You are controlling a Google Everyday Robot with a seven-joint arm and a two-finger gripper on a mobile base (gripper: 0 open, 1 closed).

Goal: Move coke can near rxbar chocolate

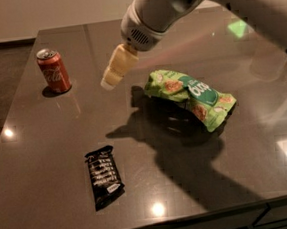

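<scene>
The coke can (54, 70) stands upright at the far left of the dark table (46, 145). It is red with white script and a silver top. The rxbar chocolate (104, 176) lies flat near the front left, a black wrapper with white lettering. My gripper (109, 80) hangs above the table in the upper middle, to the right of the can and apart from it. It holds nothing that I can see. Its cream-coloured fingers point down and to the left.
A green snack bag (192, 96) lies right of centre, under my arm (154, 10). The arm's shadow falls across the middle of the table. The table's front edge runs along the bottom, its left edge near the can.
</scene>
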